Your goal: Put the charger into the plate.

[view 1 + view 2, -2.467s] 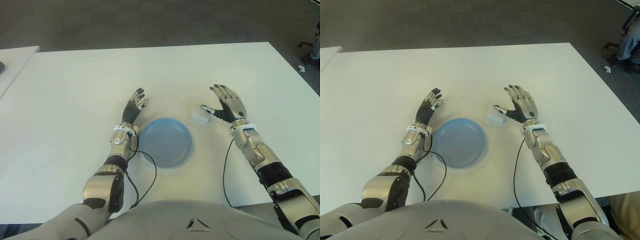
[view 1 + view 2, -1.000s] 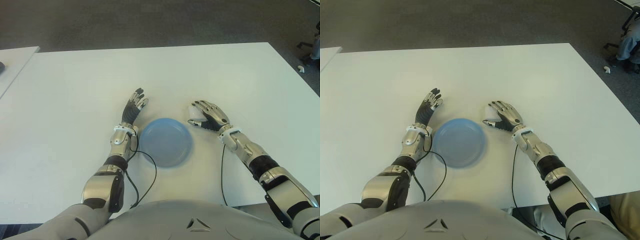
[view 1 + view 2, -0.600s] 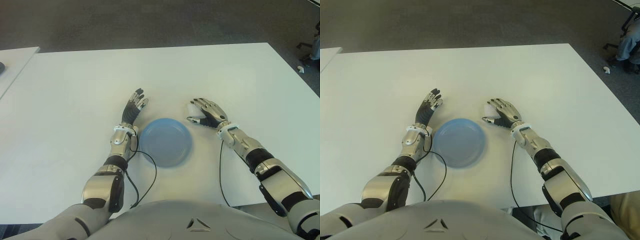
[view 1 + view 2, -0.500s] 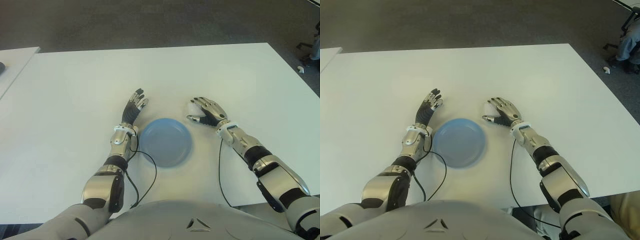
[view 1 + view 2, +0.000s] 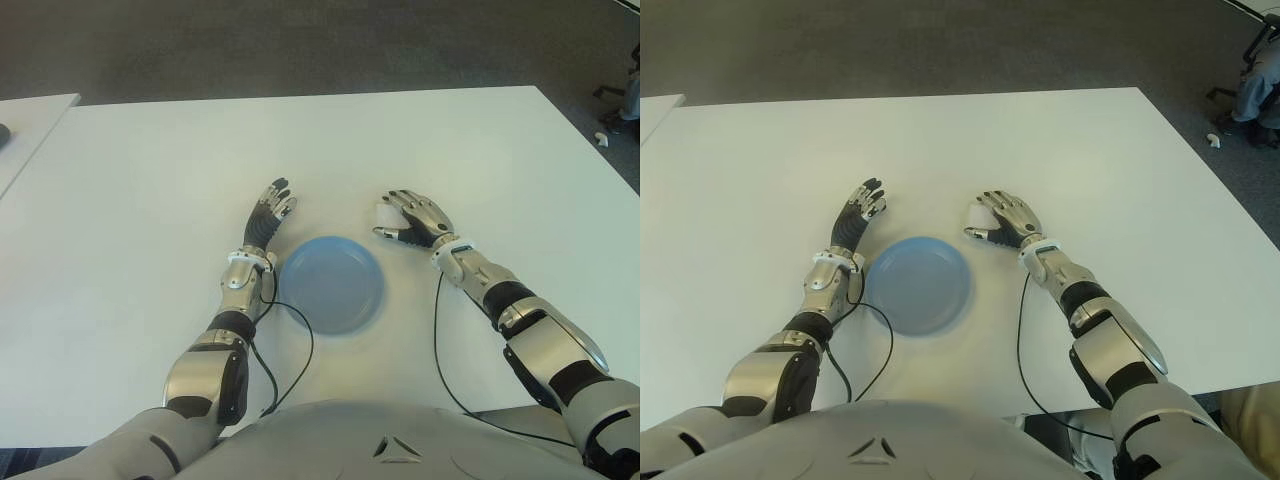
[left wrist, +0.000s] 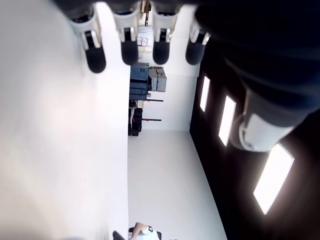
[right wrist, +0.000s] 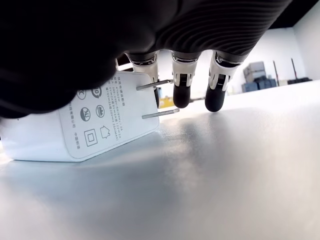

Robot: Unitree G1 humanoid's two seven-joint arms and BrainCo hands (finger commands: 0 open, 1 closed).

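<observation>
White rectangular tabletop (image 5: 150, 180) bearing a round blue plate (image 5: 331, 284). Right hand (image 5: 415, 220), just right of the plate, arches palm-down over the small white plug-in charger (image 7: 82, 127) (prongs visible), fingers (image 7: 181, 85) draped over it but not clamped. Charger sits on the table, outside the plate. Left hand (image 5: 268, 215) shows at the plate's left, fingers extended, empty.
</observation>
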